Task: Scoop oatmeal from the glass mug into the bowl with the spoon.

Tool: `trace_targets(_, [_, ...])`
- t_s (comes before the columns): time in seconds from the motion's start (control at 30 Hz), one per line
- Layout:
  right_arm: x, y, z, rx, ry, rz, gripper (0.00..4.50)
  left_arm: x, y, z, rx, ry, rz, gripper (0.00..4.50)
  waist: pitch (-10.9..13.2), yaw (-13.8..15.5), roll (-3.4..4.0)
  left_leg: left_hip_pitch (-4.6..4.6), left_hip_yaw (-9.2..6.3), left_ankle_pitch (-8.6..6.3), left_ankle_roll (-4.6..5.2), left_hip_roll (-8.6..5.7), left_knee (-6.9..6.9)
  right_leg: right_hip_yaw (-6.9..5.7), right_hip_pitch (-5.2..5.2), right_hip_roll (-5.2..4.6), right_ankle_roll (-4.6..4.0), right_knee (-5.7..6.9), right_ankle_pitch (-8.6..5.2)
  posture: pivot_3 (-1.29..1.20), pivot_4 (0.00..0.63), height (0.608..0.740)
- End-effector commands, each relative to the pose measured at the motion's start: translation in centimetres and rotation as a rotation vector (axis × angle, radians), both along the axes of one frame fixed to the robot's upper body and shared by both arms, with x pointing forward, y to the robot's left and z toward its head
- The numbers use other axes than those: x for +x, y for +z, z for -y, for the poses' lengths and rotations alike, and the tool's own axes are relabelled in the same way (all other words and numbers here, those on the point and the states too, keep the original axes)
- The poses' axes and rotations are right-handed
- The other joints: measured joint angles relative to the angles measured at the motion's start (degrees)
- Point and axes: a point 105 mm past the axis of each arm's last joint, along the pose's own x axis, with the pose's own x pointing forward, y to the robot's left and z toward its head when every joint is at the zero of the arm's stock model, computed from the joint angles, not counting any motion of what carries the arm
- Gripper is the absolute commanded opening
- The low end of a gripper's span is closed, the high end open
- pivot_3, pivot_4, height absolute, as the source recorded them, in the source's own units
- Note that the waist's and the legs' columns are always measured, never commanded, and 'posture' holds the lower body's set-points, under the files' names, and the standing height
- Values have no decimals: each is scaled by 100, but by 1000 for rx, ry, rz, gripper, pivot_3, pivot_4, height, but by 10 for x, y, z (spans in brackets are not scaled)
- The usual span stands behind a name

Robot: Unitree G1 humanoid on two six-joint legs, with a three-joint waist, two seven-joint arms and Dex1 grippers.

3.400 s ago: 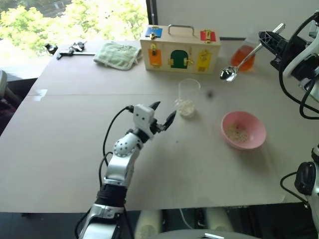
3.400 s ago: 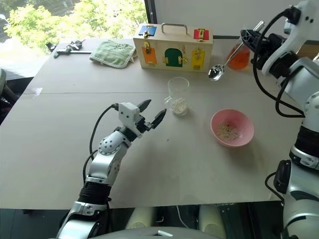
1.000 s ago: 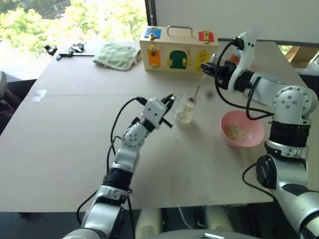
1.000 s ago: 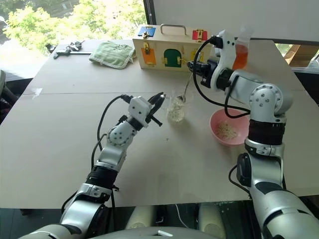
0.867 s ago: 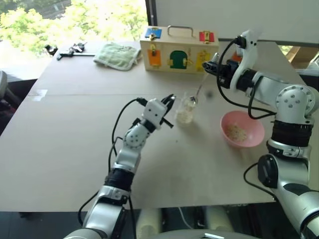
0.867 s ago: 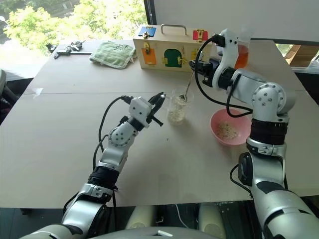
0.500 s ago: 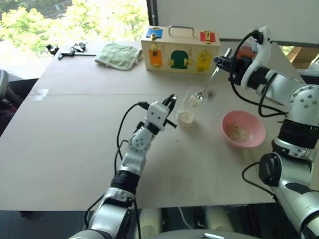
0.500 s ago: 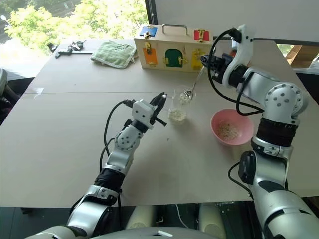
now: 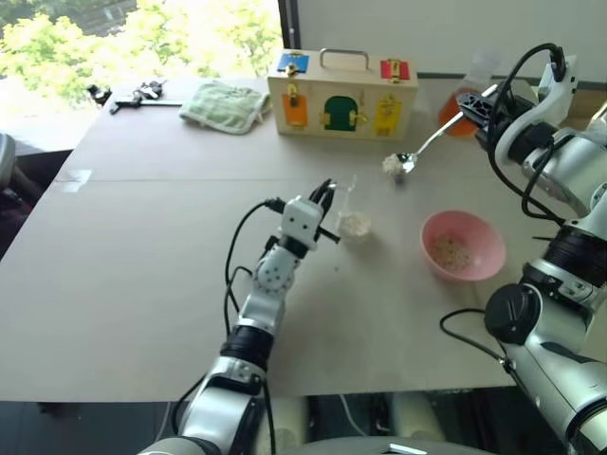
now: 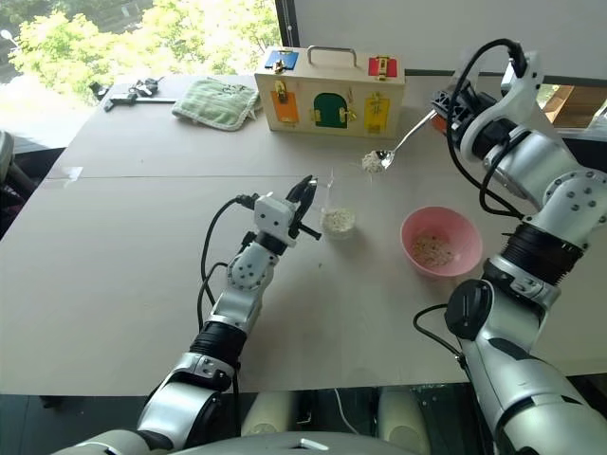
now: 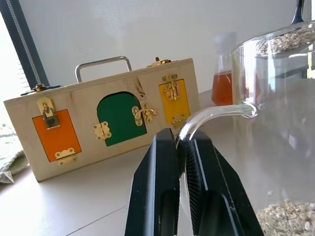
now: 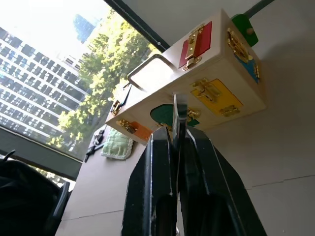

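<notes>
My R hand (image 9: 471, 101) pinches spoon (image 9: 424, 148), oatmeal (image 9: 391, 164) heaped, at 11 o'clock of bowl (image 9: 463, 246). L hand (image 11: 180, 147) clamps glass mug (image 9: 353, 210) handle.

Your silver metal spoon (image 9: 424, 149) hangs loaded over bare beige table (image 9: 142, 275), with open air between it and the small pink plastic bowl (image 9: 463, 245) at its five o'clock. At the spoon's eleven o'clock the wooden latch box (image 9: 342, 93) walls off the back; the flask of orange liquid (image 9: 455, 106) crowds one o'clock. The clear glass mug (image 9: 355, 206) stands at eight o'clock.
</notes>
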Motion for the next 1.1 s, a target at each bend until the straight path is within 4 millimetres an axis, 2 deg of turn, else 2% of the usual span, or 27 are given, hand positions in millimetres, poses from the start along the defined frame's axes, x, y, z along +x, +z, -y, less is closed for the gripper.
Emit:
trace_targets(0.03, [-7,7,-3,42,15,28,0,-1,19,8,-38,-17,75,52,0,-1,0,0,0,0,0,0,0,0,0,0,0,0,0,0,150,740])
trace_targets(0.27, [-14,16,-15,157,66,52,0,3,16,10,-46,-9,74,52,1,-3,1,-4,-1,0,0,0,-1,0,-1,0,0,-2,0,0,150,740])
trace_targets(0.47, [-14,9,-5,263,35,-2,0,5,15,5,-61,6,75,52,1,0,1,-5,-1,0,0,2,-1,-1,-1,-1,0,-4,0,0,150,740])
trace_targets(0.67, [-23,11,0,356,54,3,0,7,13,-3,-89,30,66,52,1,-12,1,-4,-1,0,1,5,-2,0,-1,0,0,-3,0,0,150,740])
trace_targets(0.9, [-51,20,11,453,115,114,0,10,15,-4,-104,28,66,52,1,7,1,-5,-5,-4,6,9,-2,-1,0,0,0,-6,0,0,150,740])
trace_targets(1.1, [-73,12,38,434,59,177,0,14,18,-1,-115,10,65,52,1,12,0,-6,-5,-13,23,7,-1,-1,0,-1,1,-8,0,0,150,740])
